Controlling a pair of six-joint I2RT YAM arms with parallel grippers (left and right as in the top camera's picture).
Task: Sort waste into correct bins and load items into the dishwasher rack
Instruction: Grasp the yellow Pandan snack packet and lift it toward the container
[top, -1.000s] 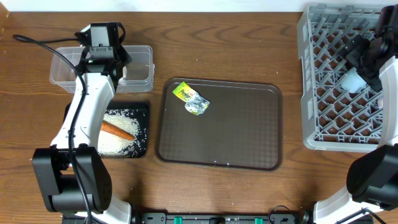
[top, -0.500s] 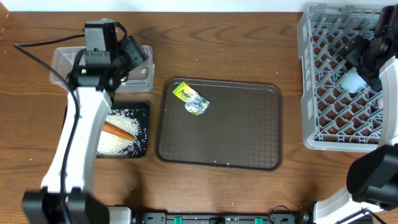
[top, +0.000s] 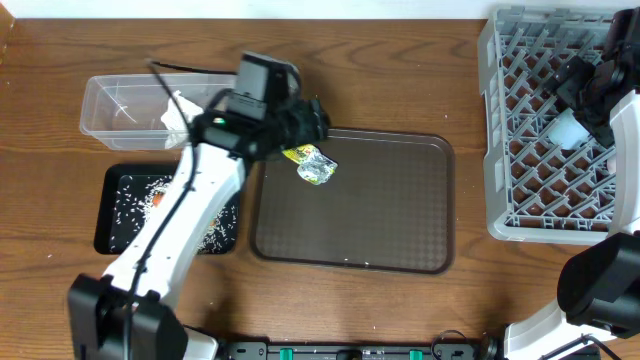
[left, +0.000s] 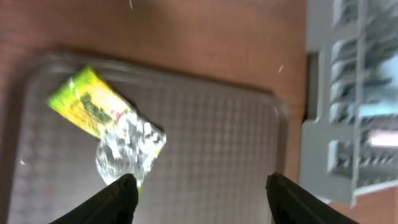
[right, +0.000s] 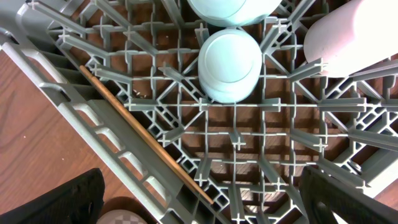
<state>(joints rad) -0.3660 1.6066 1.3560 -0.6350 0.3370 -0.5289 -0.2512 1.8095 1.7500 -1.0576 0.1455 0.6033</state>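
My left gripper hangs open and empty over the brown tray's far left corner, just behind the yellow-green wrapper. In the left wrist view the wrapper lies ahead of the left fingertip. The clear tub holds the white napkin. Rice and a partly hidden carrot lie in the black tray. My right gripper stands wide open above the grey rack, where a pale-blue dish, a white cup and a chopstick rest.
The brown serving tray lies mid-table between the black tray and the rack. My left arm stretches across the black tray and the tub's right end. The rack's raised wall shows to the right of the left gripper.
My left arm has swung right, from above the clear tub to the brown tray's far left corner. The tub and napkin are now uncovered. The right arm has not moved.
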